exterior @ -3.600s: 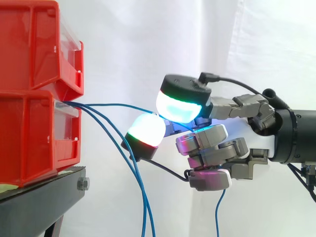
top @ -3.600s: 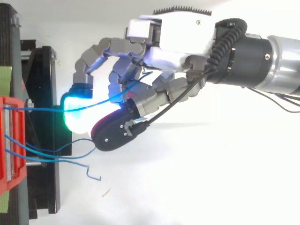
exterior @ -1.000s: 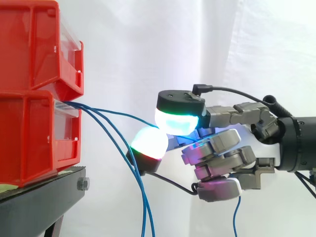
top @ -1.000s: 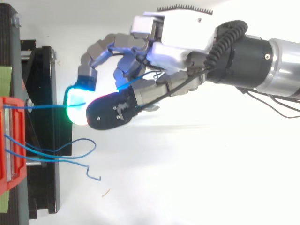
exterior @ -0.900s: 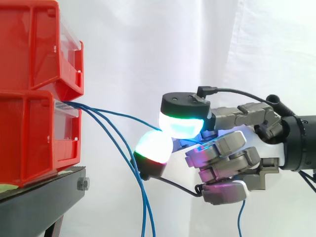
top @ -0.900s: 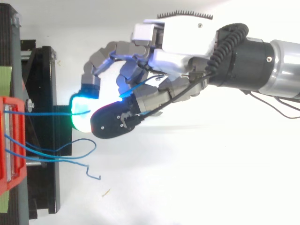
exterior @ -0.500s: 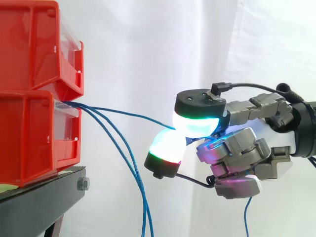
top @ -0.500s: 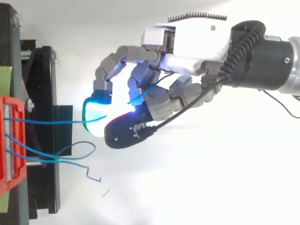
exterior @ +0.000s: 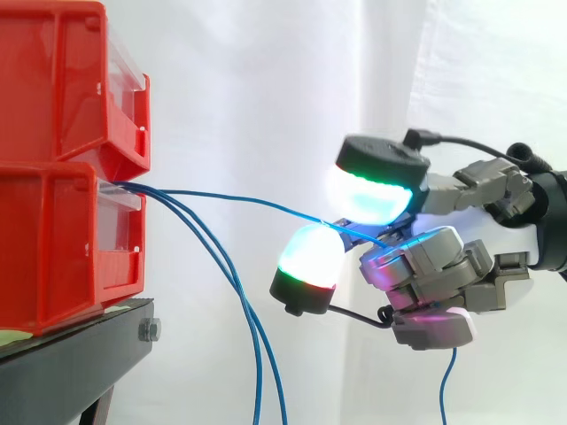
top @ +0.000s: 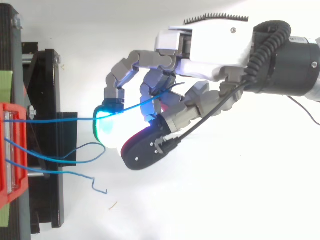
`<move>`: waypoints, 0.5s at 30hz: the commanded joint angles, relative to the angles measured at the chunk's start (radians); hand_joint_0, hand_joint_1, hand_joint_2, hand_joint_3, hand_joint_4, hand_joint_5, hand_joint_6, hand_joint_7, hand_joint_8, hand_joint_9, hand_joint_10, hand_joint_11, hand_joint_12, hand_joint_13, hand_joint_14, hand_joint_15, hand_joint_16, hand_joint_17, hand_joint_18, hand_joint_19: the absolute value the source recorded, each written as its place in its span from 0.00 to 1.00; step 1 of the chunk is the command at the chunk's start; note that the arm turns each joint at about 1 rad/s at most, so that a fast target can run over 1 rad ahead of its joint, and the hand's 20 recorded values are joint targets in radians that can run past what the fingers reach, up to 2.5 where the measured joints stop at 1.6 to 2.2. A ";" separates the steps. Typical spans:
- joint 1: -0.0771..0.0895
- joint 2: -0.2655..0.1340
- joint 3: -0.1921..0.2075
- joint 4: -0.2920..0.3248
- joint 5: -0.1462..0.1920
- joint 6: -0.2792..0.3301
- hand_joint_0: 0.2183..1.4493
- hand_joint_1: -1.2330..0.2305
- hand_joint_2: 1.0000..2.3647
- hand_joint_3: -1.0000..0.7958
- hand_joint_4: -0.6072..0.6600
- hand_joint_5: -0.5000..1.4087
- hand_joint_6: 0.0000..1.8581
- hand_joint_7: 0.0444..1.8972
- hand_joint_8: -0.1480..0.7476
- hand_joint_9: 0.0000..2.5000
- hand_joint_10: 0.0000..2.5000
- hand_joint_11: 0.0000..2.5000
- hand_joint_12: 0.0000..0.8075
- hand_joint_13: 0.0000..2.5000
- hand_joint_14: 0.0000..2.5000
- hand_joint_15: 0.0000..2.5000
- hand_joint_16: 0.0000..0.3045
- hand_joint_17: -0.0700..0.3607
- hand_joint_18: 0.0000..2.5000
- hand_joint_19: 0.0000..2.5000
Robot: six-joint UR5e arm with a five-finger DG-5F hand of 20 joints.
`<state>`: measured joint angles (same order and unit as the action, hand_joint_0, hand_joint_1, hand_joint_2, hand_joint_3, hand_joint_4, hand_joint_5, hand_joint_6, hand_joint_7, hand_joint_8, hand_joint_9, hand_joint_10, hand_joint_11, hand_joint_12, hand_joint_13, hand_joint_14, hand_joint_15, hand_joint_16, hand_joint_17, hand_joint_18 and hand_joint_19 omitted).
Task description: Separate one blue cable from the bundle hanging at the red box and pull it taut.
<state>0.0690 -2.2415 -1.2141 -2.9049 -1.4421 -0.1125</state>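
Observation:
One blue cable [exterior: 239, 199] runs almost straight from the front of the lower red bin [exterior: 53, 248] to my hand [exterior: 443, 266]. It passes between two glowing fingertips [exterior: 372, 190], which pinch it; the other fingers are curled below. Its loose tail hangs under the hand. In the top view the same cable [top: 60, 120] stretches from the red bin [top: 10, 150] to the cyan pad of my hand [top: 210, 45]. Two other blue cables [exterior: 235, 292] droop from the bin, apart from the held one.
A second red bin [exterior: 53, 80] is stacked on the lower one, both on a black stand [exterior: 80, 363]. The loose cables [top: 75, 152] curl out over the stand's edge in the top view. A white curtain hangs behind.
My hand has moved right, away from the bins, keeping hold of the cable. The held cable still runs in a nearly straight line, apart from the others.

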 commanded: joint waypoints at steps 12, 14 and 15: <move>-0.002 -0.001 -0.001 0.016 0.029 0.185 0.29 0.56 0.00 0.28 0.64 0.18 0.40 0.47 0.55 0.45 0.19 0.53 0.45 0.52 0.53 0.49 0.16 0.42 0.49 0.44; 0.000 -0.001 -0.001 0.032 0.057 0.208 0.29 0.55 0.00 0.28 0.64 0.18 0.39 0.48 0.56 0.45 0.19 0.53 0.45 0.52 0.53 0.49 0.16 0.42 0.49 0.44; 0.000 -0.001 -0.002 0.041 0.077 0.217 0.29 0.55 0.00 0.28 0.64 0.18 0.39 0.48 0.56 0.45 0.18 0.54 0.44 0.52 0.53 0.49 0.16 0.42 0.49 0.44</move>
<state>0.0687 -2.2424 -1.2149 -2.8853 -1.4097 0.0619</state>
